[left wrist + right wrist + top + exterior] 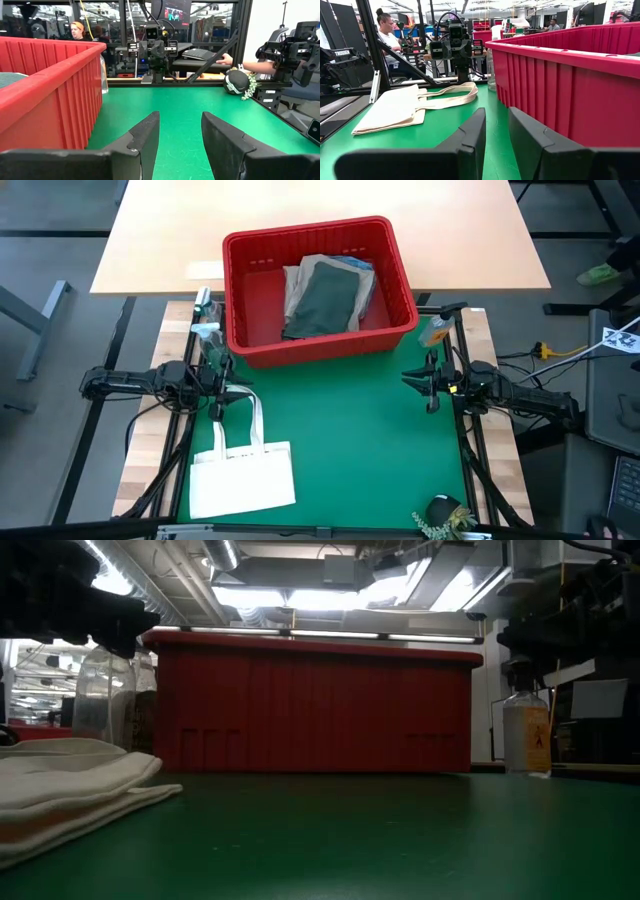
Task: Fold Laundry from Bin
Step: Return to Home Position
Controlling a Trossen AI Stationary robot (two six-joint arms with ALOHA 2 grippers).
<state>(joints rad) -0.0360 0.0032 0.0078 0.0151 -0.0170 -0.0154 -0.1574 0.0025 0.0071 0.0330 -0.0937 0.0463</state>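
Note:
The red bin (330,345) stands at the far middle of the green mat, half on the wooden table behind it. Inside lies the laundry: a dark green garment (322,300) rests on top of beige cloth (297,285), with blue-striped cloth (355,263) at the far right corner. My left gripper (240,392) waits at the mat's left edge, level and open, with the bin's wall (50,95) beside it. My right gripper (408,377) waits at the mat's right edge, level, with a narrow gap between its fingers (496,112) and nothing in it.
A flat white tote bag (240,475) lies at the near left, handles toward the bin. A clear bottle (207,315) stands left of the bin, an orange-labelled bottle (437,330) right of it. A dark round thing with greenery (445,515) sits near right. People are beyond the table.

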